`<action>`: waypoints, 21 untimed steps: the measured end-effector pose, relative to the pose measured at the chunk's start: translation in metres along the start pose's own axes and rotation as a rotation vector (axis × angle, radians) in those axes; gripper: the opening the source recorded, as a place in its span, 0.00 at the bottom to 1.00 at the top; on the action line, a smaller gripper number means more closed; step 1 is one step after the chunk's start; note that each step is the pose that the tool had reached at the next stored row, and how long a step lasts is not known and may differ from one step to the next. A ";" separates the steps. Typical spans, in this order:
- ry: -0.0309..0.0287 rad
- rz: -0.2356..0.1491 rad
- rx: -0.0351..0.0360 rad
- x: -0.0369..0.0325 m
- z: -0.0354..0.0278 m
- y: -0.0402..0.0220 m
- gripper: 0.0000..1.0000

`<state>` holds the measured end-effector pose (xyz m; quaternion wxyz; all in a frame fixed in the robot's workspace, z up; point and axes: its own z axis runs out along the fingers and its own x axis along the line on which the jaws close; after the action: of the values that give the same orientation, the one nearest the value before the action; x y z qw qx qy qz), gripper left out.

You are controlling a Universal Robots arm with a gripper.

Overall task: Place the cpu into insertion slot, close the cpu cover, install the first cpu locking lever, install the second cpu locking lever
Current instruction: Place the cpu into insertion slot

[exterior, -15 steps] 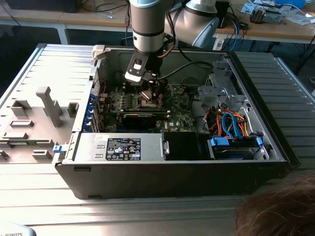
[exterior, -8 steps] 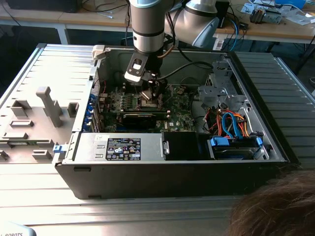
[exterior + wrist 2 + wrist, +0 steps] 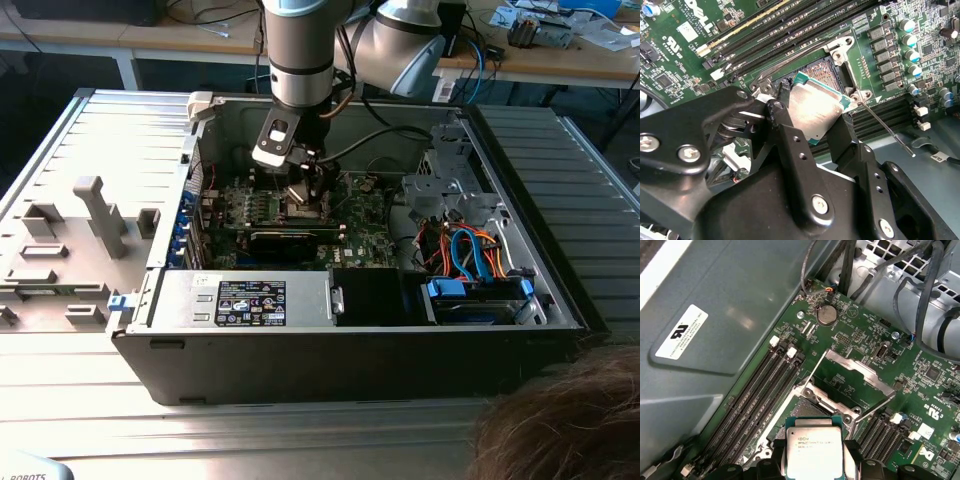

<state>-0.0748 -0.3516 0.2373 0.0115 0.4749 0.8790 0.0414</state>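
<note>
One cpu (image 3: 817, 102), clamped between the two black fingers (image 3: 781, 107) of the single gripper (image 3: 811, 117), hangs just above the one open insertion slot (image 3: 824, 70), upper centre in the exterior view, its one cpu cover (image 3: 852, 365) raised.

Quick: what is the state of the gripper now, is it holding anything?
Gripper: shut on the cpu, held tilted over the insertion slot.

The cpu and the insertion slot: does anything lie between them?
Nothing: in the second wrist view the cpu, held by the gripper, hangs tilted over the insertion slot.
</note>
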 end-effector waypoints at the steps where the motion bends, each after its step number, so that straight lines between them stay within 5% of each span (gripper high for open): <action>1: -0.0002 0.002 -0.0001 0.0000 0.0001 0.0000 0.54; 21: -0.0023 0.028 -0.0006 0.0000 0.0007 -0.0001 0.54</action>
<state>-0.0748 -0.3516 0.2366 0.0121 0.4871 0.8723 0.0412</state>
